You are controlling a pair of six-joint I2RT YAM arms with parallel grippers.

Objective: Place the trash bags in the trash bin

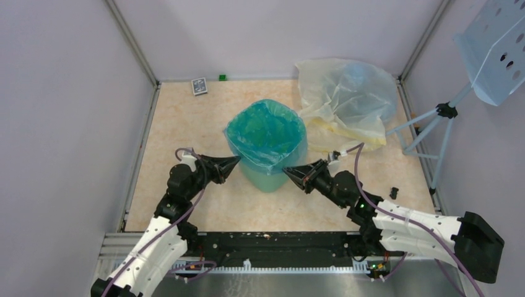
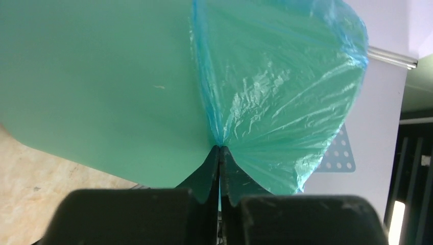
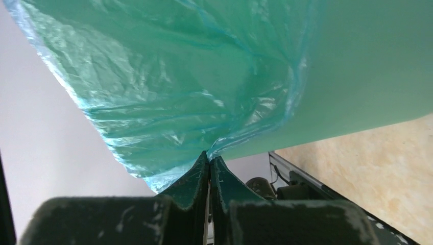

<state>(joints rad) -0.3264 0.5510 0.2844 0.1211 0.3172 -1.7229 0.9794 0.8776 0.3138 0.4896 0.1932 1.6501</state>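
Blue plastic film of one trash bag [image 1: 265,131] lines the green bin [image 1: 267,178], which stands upright near the middle of the table [image 1: 179,130]. The bag's mouth is spread open and turned down over the rim on every visible side, hanging partway down the outer walls.

Left gripper [image 1: 237,162]: positioned at the bin's left wall, just below the rim. Its wrist view shows the jaws pressed together with a gathered pinch of the blue film between the tips. The film fans out from that pinch against the smooth green wall.

Right gripper [image 1: 286,171]: positioned at the bin's near right corner. Jaws likewise closed to a hairline gap, clamping a pinch of the same bag's overhang.

Other bags: a loose heap [image 1: 343,99] of pale yellowish and light blue film lies at the back right of the table, just beside the bin. Contact with the bin cannot be determined, nor the number of bags in it.

Other items: a small dark card box [image 1: 199,86] by the back wall, with a small green block [image 1: 221,77] near it. A tripod [image 1: 433,124] at the right edge. A perforated panel [image 1: 498,52] above it.
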